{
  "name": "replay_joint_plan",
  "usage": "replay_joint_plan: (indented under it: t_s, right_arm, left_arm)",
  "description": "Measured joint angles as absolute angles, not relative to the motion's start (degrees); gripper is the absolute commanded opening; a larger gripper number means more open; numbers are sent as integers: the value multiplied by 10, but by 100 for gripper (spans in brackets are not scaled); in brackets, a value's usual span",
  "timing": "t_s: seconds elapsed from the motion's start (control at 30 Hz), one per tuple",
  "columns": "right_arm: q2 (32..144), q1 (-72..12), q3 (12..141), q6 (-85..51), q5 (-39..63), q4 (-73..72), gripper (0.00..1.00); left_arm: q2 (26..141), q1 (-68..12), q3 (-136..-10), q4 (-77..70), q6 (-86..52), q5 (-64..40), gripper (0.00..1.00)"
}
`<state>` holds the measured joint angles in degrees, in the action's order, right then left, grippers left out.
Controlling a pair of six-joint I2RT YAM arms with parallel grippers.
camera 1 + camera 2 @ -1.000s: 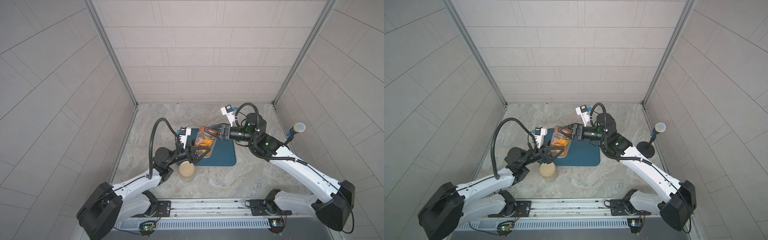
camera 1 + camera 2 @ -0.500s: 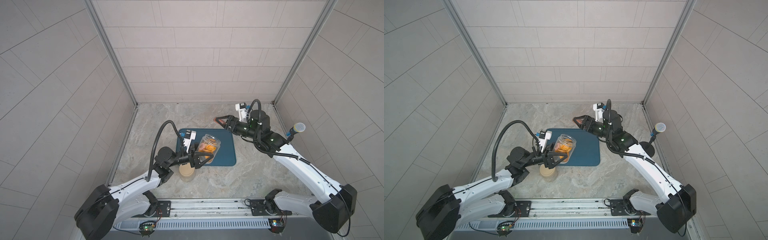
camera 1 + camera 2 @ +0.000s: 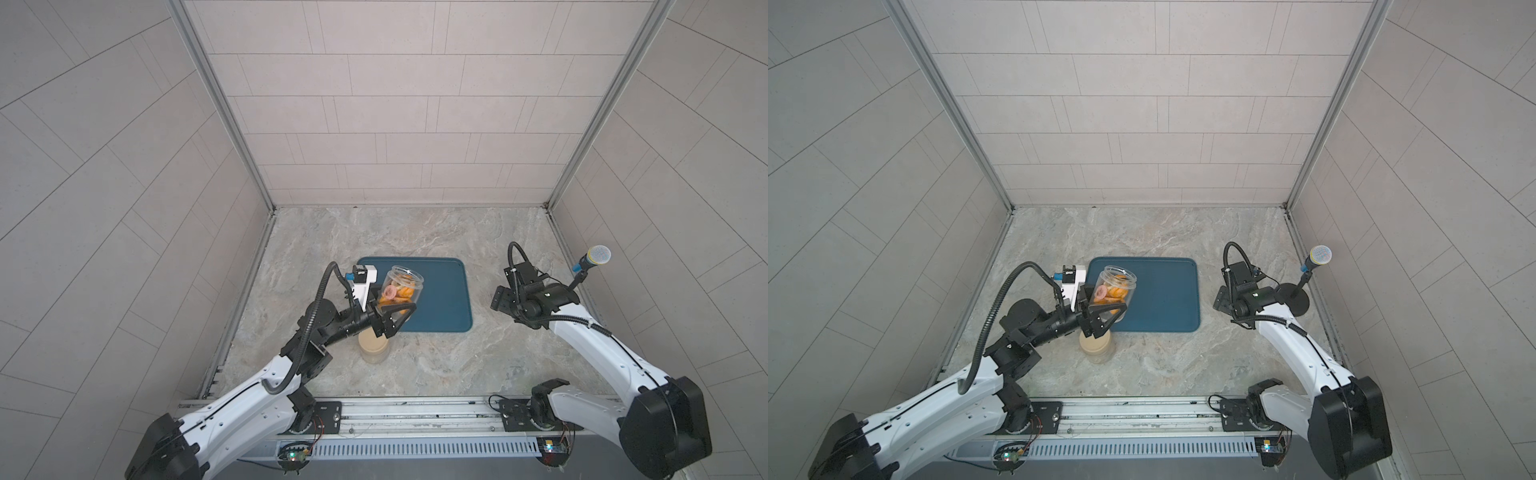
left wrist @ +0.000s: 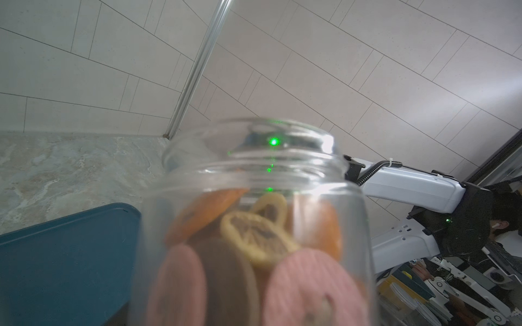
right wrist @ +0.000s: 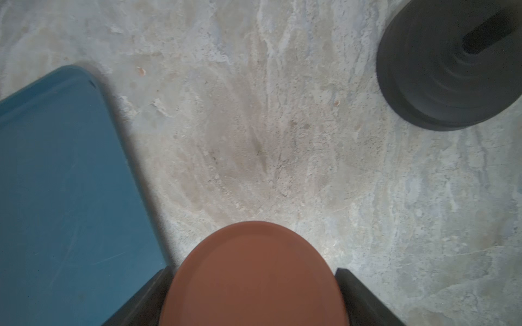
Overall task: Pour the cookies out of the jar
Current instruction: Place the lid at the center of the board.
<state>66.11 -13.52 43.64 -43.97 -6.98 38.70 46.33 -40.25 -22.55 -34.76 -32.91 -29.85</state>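
Your right gripper (image 3: 500, 301) had carried the lid (image 5: 254, 271) clear, jaws pinching it above the counter (image 3: 415, 365). The jaws of your left gripper (image 3: 390, 320) clamped the now-open jar (image 3: 402, 284), cookies (image 3: 395, 294) inside, over the tray (image 3: 446, 299) edge: pouring looked ready to start.

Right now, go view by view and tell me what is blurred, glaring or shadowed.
Left wrist view: the jar sits too near the lens, so it and the cookies are soft, with green glints on the glass. Right wrist view: the brown lid is blurred; the tray throws a soft shadow on the table. Both top views: sharp, side wall tiles slanting with perspective.
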Motion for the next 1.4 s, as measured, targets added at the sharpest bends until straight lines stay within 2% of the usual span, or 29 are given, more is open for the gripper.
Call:
replay_joint_plan:
  t_s: [0.47, 0.53, 0.63, 0.67, 0.73, 0.77, 0.83, 1.17, 1.4]
  right_arm:
    - [806, -138, 419, -379, -75, 235, 2]
    - [807, -139, 419, -377, -75, 228, 13]
    - [808, -139, 419, -375, -71, 225, 34]
    - [810, -139, 419, -375, -70, 225, 48]
    - [811, -139, 420, -375, -68, 225, 67]
    - [811, -140, 421, -375, -67, 226, 81]
    - [810, -142, 421, -376, -65, 227, 98]
    - [810, -157, 437, -376, -57, 282, 100]
    - [804, -170, 527, -362, -103, 383, 100]
  left_arm:
    - [465, -402, -224, -333, -324, -294, 0]
    - [465, -402, -224, -331, -324, -294, 0]
    - [466, -402, -224, -331, -323, -295, 0]
    - [466, -402, -224, -331, -323, -295, 0]
    - [466, -402, -224, -330, -323, -295, 0]
    - [466, -402, -224, -330, -323, -295, 0]
    - [466, -402, -224, -331, -323, -294, 0]
    - [466, -402, -224, -312, -316, -281, 0]
    - [467, -402, -224, -288, -310, -256, 0]
